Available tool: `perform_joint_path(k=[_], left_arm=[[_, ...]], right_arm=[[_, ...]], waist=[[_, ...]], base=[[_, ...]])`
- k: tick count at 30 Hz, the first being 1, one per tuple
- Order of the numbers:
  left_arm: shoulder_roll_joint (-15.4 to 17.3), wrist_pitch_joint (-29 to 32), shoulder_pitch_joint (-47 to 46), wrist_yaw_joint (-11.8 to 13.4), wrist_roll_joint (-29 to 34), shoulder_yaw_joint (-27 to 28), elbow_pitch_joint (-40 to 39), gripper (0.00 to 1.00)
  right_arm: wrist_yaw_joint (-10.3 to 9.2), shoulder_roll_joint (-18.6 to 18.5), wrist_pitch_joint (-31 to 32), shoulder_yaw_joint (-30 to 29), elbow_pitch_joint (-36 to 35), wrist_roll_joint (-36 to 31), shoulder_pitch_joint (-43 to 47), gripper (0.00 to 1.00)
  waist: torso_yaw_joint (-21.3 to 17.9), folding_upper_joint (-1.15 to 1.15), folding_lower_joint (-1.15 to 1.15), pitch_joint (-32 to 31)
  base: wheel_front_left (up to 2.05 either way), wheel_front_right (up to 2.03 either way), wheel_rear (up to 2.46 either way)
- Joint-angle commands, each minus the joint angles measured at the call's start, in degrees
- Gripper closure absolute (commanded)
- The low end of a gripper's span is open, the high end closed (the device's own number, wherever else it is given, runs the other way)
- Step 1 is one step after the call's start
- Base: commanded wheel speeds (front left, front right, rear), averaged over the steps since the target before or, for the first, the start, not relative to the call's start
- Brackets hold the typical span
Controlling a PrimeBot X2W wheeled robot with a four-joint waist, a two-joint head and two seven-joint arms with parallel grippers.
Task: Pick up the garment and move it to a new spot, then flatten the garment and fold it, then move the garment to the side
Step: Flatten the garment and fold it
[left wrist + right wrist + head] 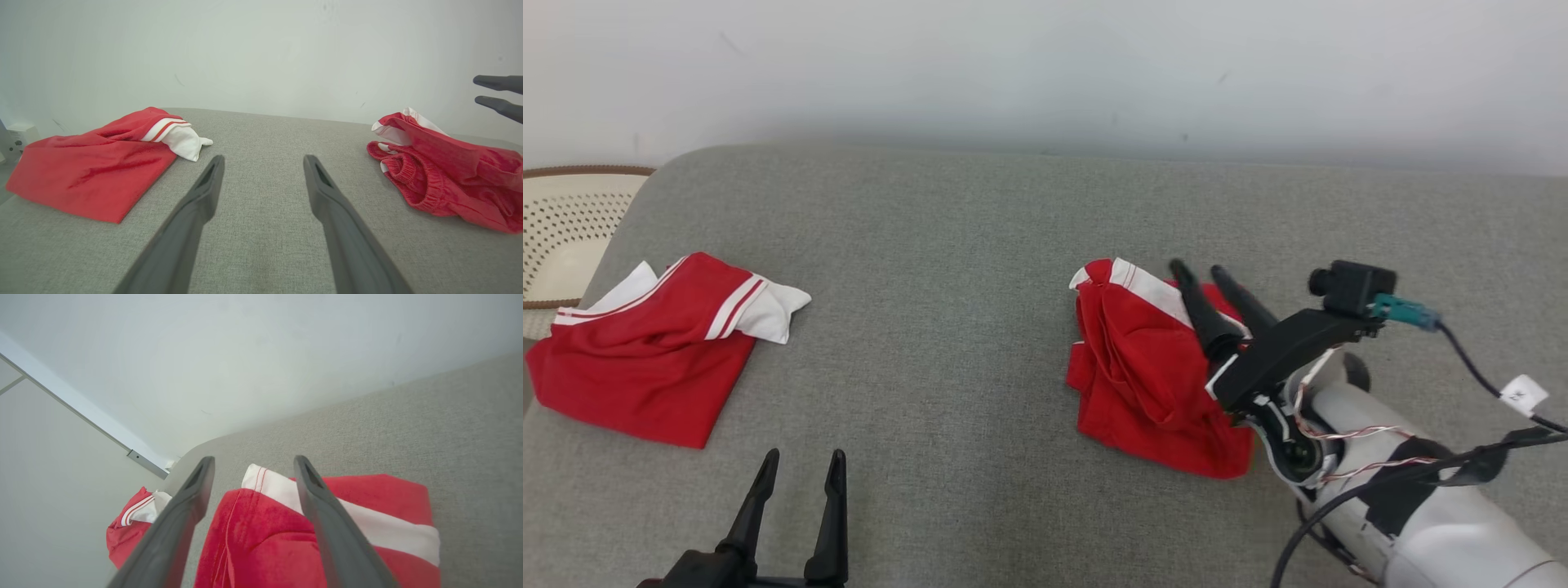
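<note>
Over the bunched red garment, right hand low, slanted forward, spread wide, empty.

My head camera looks forward and down on the grey cushion, with the white wall behind it. My left wrist camera sits low over the cushion, facing that wall along my left gripper. Both views share the flat red garment and the bunched red garment. My right wrist camera looks along my right gripper, tilted, close above the bunched one.
</note>
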Motion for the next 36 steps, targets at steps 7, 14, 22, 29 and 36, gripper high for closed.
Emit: perform_joint_path(k=[7, 14, 22, 29, 36], left_arm=[[0.02, -0.17, 1.32, 0.21, 0.69, 0.62, -0.51, 0.0], [0.02, -0.17, 1.77, 0.0, 0.75, 0.69, -0.56, 0.0], [0.03, -0.17, 2.38, 0.07, 0.58, 0.84, -0.5, 0.0], [0.02, -0.17, 2.5, -0.29, 0.84, 1.07, -0.26, 0.0], [0.02, -0.17, 2.97, -0.39, 1.02, 1.14, -0.35, 0.0]], right_arm=[[0.0, -6.06, -1.6, -2.98, 0.6, -3.65, 1.89, 0.0], [0.0, -7.37, -1.63, -5.27, 0.91, -8.99, 5.6, 0.0], [0.0, -7.64, -1.65, -4.97, -5.11, -11.64, 12.16, 0.0], [0.0, -7.76, -1.65, -5.11, -7.1, -12.17, 14.45, 0.0], [0.0, -8.89, -1.66, -4.61, -14.1, -13.88, 17.29, 0.0]], waist=[[-1.22, 0.0, 0.0, -0.52], [-1.18, 0.0, 0.0, -0.86], [-1.1, 0.0, 0.0, -1.28], [-1.33, 0.0, 0.0, -1.7], [-0.76, 0.0, 0.0, -2.1]], base=[[0.0, 0.0, 0.0], [0.0, 0.0, 0.0], [0.0, 0.0, 0.0], [0.0, 0.0, 0.0], [0.0, 0.0, 0.0]])
